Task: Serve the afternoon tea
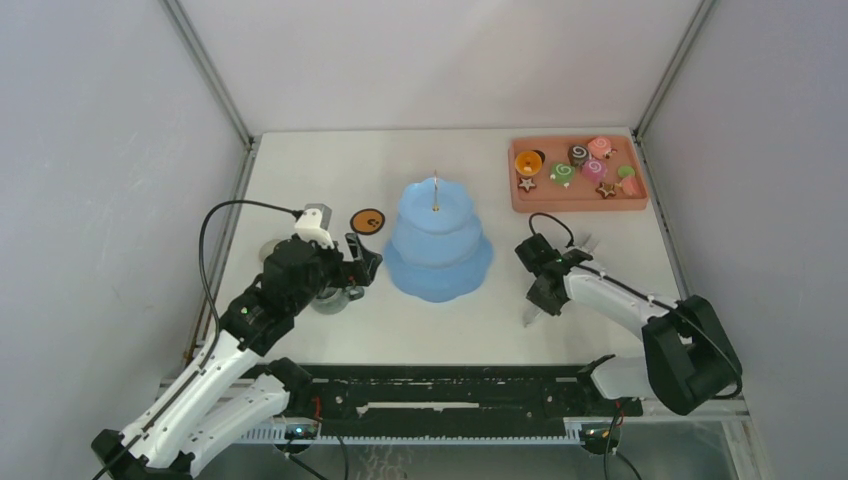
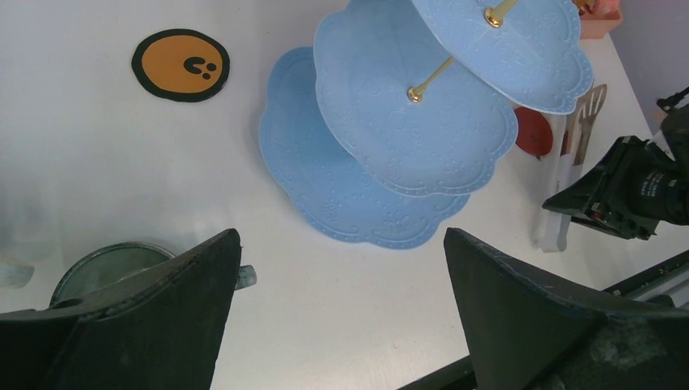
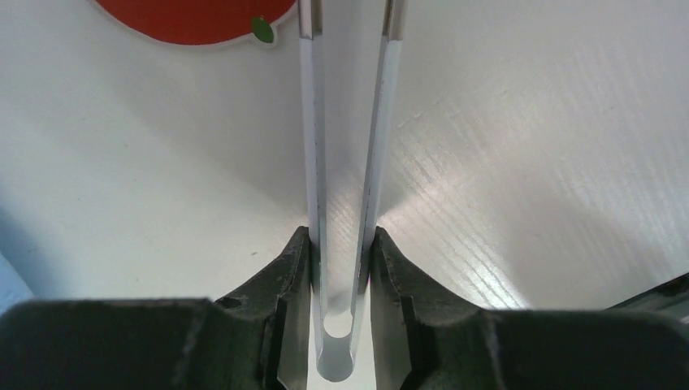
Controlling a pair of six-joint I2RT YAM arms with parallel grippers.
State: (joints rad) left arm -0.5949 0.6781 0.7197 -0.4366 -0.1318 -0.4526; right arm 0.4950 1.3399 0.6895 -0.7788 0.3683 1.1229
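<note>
Our right hand [image 3: 341,268] clasps the tongs [image 3: 314,146] at their hinge, blades aimed toward the pastries [image 1: 562,172] at the bench's [image 1: 330,170] far-right corner, well beyond our left hand [image 2: 341,244], which hangs released.

One cake stand [image 1: 437,245], one tray [image 1: 580,206], one pair of tongs [image 3: 311,122], two coasters [image 2: 180,64], one mug [image 2: 106,264], perhaps eight small pastries [image 1: 561,172].

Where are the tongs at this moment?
The metal tongs are pinched in the right tool. In the top view they sit on the robot's right, just right of the light blue cake stand.
</note>
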